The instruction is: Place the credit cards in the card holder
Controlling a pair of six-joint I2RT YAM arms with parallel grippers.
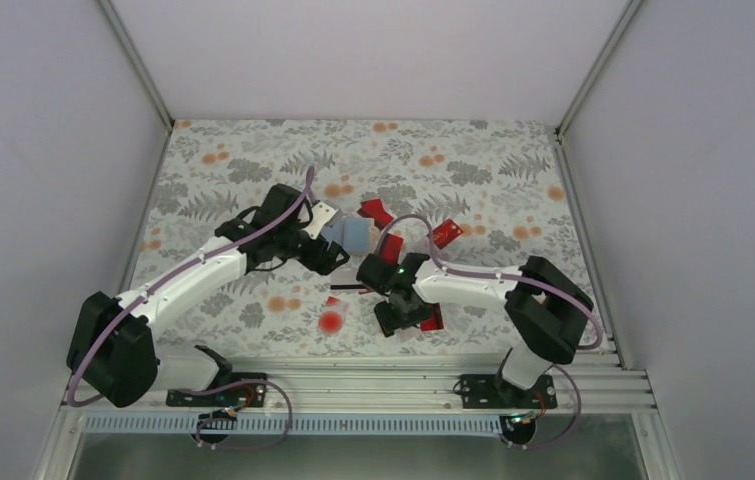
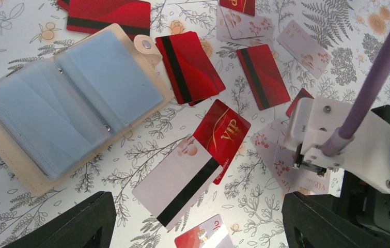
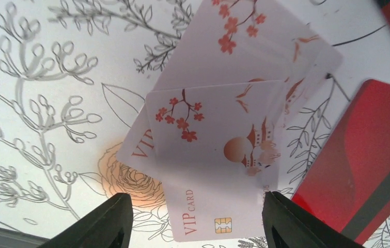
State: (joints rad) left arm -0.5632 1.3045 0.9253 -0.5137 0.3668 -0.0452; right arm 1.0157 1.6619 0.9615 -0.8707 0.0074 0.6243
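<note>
Right wrist view shows card picking: right gripper (image 3: 197, 199) open around pale pinkish-white flowery card (image 3: 208, 134); next, pinch it; left gripper (image 2: 198, 199) wide, empty.

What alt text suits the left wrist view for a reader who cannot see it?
An open tan card holder with light blue sleeves lies at left on a floral cloth; credit cards lie scattered to its right, red, pale blossom-print, and one white with a black stripe. The left tool's fingers stand apart and empty at the bottom edge.
</note>
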